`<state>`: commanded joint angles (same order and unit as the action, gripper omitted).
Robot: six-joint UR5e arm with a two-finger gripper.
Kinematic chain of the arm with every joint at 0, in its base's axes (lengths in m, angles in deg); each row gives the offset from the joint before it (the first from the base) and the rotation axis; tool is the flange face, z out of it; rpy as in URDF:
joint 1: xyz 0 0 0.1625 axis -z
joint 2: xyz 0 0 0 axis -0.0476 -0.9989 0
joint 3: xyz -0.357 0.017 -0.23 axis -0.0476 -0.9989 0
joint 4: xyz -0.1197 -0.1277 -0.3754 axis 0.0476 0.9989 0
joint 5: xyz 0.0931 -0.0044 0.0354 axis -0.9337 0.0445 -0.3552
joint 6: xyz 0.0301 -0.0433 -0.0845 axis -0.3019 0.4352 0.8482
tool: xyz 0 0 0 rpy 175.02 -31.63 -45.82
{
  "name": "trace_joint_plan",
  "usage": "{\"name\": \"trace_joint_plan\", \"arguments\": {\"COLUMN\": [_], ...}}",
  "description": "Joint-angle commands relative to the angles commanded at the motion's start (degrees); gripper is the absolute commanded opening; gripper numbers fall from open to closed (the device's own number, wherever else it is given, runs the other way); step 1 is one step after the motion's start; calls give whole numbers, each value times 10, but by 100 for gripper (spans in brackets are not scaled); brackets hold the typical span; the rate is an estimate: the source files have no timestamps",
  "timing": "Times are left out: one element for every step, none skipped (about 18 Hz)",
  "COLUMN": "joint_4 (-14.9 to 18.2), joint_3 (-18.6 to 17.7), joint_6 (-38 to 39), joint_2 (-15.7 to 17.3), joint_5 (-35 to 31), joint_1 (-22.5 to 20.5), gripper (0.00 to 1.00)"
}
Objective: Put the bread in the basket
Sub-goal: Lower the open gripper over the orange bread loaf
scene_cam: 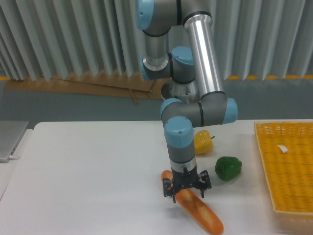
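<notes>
The bread (203,215) is a long orange-tan toy baguette lying diagonally on the white table near the front edge; its far end shows behind the gripper. My gripper (187,192) points straight down over the bread's upper half, with its jaws spread on either side of the loaf. The fingers look open and the bread rests on the table. The basket (288,196) is a bright yellow woven tray at the right edge of the table with a small white tag (282,148) inside; it is well to the right of the gripper.
A yellow toy pepper (203,142) sits just behind the arm's wrist. A green toy pepper (228,168) lies between the gripper and the basket. A flat grey object (10,139) lies at the table's left edge.
</notes>
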<state>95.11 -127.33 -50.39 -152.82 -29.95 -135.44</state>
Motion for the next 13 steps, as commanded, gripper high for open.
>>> {"name": "trace_joint_plan", "arguments": {"joint_4": [0,1,1,1,1,1,0,0,0,0,0,0,0], "joint_3": [0,-1,-2,-2,-2,-2,-2,-2,-2,-2,-2,-2,-2], "joint_6": [0,-2,-4,-6,-10,-11,-13,-13,-13,-13,-13,-13,-13], "joint_2": [2,4,4,5,5,4,3,2,2,2,2,2,1], "joint_5": [1,1,1,2,2,2,2,2,2,2,2,2,2], "joint_1": [-4,-4,-4,-5,-5,-5,-5,-5,-5,-5,-5,-5,-5], "gripper": [100,100,100,100,100,100,100,100,100,100,100,100,100]}}
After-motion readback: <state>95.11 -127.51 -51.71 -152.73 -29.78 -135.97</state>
